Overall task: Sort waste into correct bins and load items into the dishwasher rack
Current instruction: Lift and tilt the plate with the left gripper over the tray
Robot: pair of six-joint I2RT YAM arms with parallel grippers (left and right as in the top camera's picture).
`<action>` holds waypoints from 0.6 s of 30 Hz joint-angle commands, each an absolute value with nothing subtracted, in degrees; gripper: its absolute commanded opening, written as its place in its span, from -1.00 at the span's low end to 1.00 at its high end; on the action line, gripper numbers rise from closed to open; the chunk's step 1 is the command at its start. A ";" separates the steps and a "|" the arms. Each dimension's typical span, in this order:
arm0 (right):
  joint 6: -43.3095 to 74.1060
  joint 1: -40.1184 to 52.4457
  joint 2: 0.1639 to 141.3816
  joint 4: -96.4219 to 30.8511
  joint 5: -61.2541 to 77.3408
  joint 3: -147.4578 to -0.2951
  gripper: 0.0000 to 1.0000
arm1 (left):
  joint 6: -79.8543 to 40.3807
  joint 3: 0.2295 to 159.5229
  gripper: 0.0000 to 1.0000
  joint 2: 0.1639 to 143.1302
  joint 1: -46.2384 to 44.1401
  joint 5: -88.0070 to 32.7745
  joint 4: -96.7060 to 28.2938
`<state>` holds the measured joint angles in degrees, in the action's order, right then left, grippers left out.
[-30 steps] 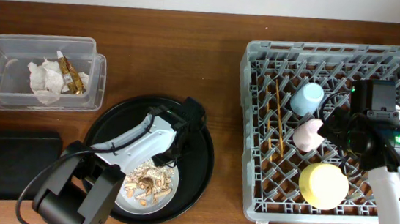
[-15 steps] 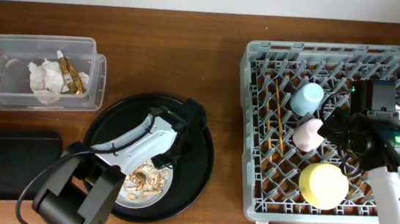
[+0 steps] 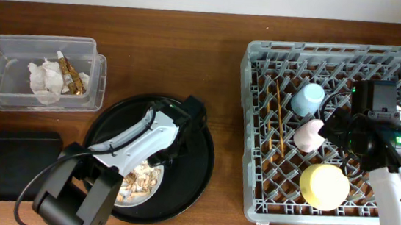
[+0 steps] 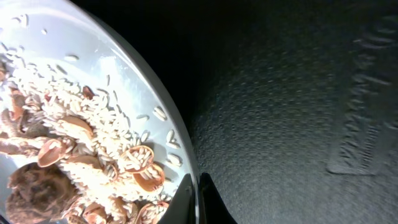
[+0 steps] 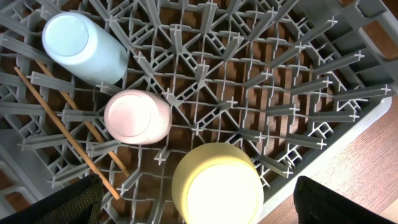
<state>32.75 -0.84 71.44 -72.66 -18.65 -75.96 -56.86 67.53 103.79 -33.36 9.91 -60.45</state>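
My left gripper [image 4: 198, 200] is shut on the rim of the pale plate [image 4: 118, 68], which carries tan food scraps [image 4: 74, 155] and rice. In the overhead view the gripper [image 3: 169, 156] holds the plate [image 3: 128, 193] over the round black tray [image 3: 196, 177], and the arm hides part of the plate. My right gripper [image 5: 199, 202] is open and empty above the yellow bowl [image 5: 217, 186], which sits upside down in the grey rack [image 3: 257, 133]. The pink cup [image 5: 137, 116], light-blue cup [image 5: 84, 50] and chopsticks [image 5: 65, 134] also sit in the rack.
The clear tub [image 3: 10, 96] at the back left holds white napkins [image 3: 45, 80] and the gold-brown wrapper [image 3: 72, 79]. The shallow black tray [image 3: 4, 164] lies at the front left. Bare wooden table lies between the round tray and the rack.
The plate has slid toward the left of the round tray and further under the left arm, held by the left gripper. The right arm has not moved.
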 commanded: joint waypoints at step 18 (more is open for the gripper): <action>33.10 -1.26 70.98 -72.66 -19.99 -76.34 0.96 | -54.30 78.74 -0.98 104.29 -32.21 22.59 -77.17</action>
